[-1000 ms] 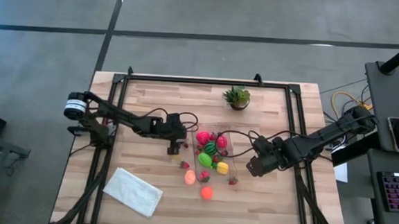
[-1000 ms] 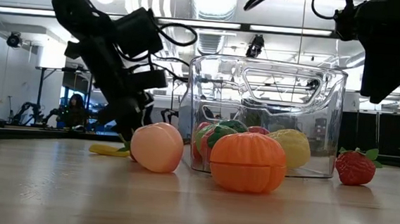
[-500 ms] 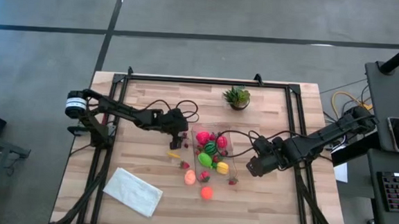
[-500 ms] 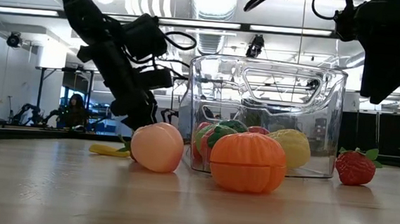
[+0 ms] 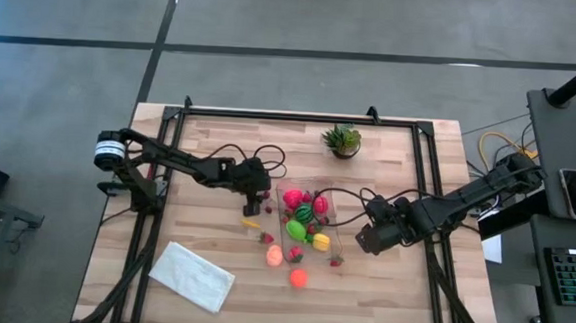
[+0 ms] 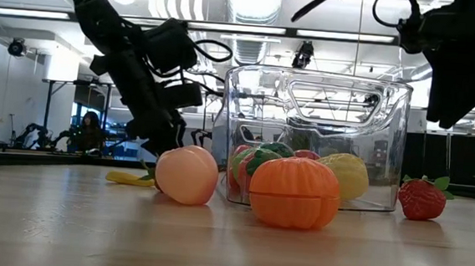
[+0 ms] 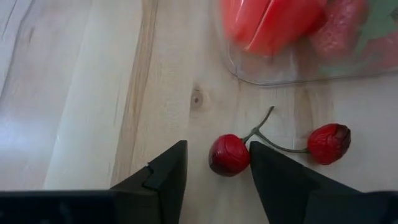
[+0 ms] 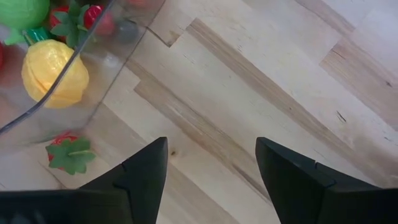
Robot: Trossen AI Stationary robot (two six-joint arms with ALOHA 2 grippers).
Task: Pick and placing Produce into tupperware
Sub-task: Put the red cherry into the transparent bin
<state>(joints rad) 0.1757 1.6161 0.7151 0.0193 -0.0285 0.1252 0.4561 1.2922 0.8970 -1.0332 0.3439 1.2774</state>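
While several pieces already lie inside the tupperware, namely a pink fruit, a lime green one, a striped dark green one and a yellow one, you are only partway through. Outside it on the table remain a peach-coloured fruit, an orange one, a few strawberries, a small yellow piece and a pair of cherries.

Your left end effector sits just beside the container's left wall, its fingers apart on either side of one cherry, not visibly clamped on it. Your right end effector waits, fingers apart and empty, by the container's right side, near a strawberry.

A potted plant and a white cloth lie well apart from the work; the container wall near the cherries is your tightest clearance.
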